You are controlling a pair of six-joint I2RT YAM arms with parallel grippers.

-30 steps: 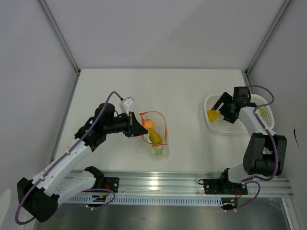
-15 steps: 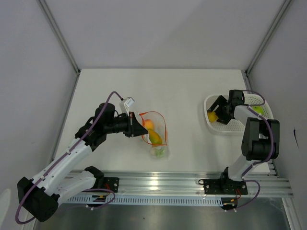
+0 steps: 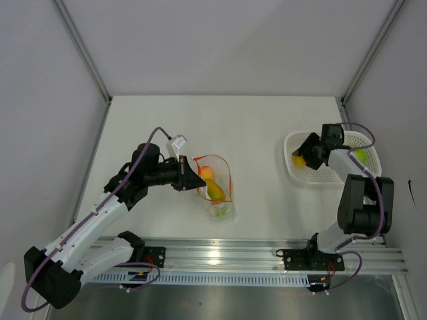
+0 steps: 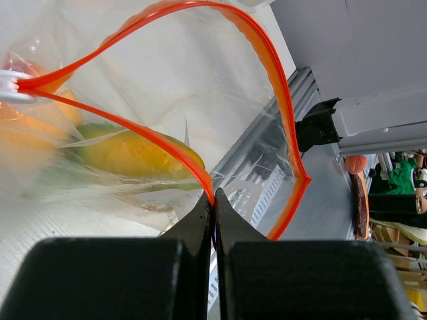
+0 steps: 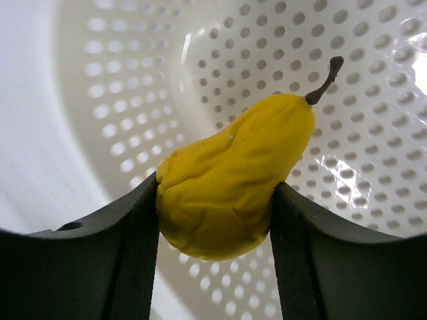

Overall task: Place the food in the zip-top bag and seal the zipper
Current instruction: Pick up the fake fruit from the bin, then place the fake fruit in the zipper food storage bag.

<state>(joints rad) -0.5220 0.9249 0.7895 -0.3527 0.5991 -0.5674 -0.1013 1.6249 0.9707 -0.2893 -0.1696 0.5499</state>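
I'm clamping the pear point(image 5: 233, 167) with the right gripper point(image 5: 213, 220), well right of the zip-top bag point(image 3: 215, 179). My left gripper point(image 4: 213, 208) is pinching the zipper point(image 4: 267, 67); lifting the pear bagward comes next.

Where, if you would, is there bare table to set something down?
The white tabletop is bare between the clear orange-zippered plastic bag and the white perforated basket, and along the far edge. Crowded: the bag's mouth at the left gripper.

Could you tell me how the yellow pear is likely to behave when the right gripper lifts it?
The pear looks smooth and tapered, so it might slip between the right gripper's fingers. Its dented skin suggests softness, perhaps lightness. Released in the basket, it would probably roll.
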